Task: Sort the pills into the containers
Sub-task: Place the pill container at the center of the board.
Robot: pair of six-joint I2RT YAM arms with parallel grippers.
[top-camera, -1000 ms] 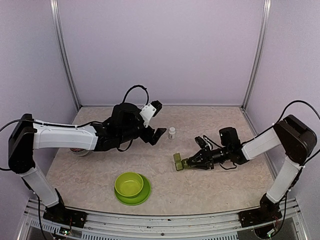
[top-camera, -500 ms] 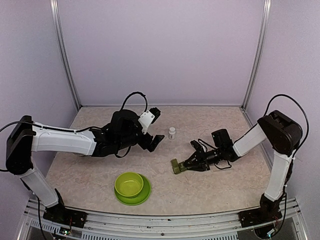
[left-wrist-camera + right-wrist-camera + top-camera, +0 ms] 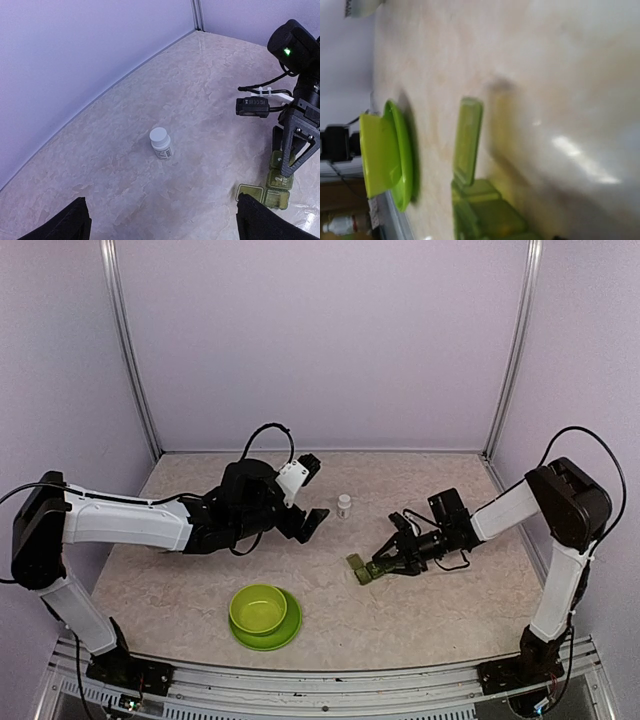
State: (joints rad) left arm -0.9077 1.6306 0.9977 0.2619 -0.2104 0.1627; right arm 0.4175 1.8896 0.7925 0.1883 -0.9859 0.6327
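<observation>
The containers, a small dark green pill box (image 3: 364,570) (image 3: 278,181), lie on the table right of centre. One lid (image 3: 468,140) (image 3: 249,191) stands flipped open, and the compartment (image 3: 492,212) beside it is uncovered. My right gripper (image 3: 388,558) (image 3: 294,156) hovers low at the box's right end with its jaws parted and that end between them. My left gripper (image 3: 316,490) (image 3: 165,222) hangs wide open above the table, a white pill bottle (image 3: 344,505) (image 3: 161,143) standing upright ahead of it. No loose pills are in view.
A lime-green bowl (image 3: 258,607) (image 3: 379,155) on its plate (image 3: 291,626) sits near the front edge, left of the pill box. Walls close the table at the back and on both sides. A roll-like object lies under my left forearm (image 3: 158,542).
My right gripper went from shut to parted and drew back slightly to the right. The pill box shifted a little. My left arm dropped slightly, then held still.
</observation>
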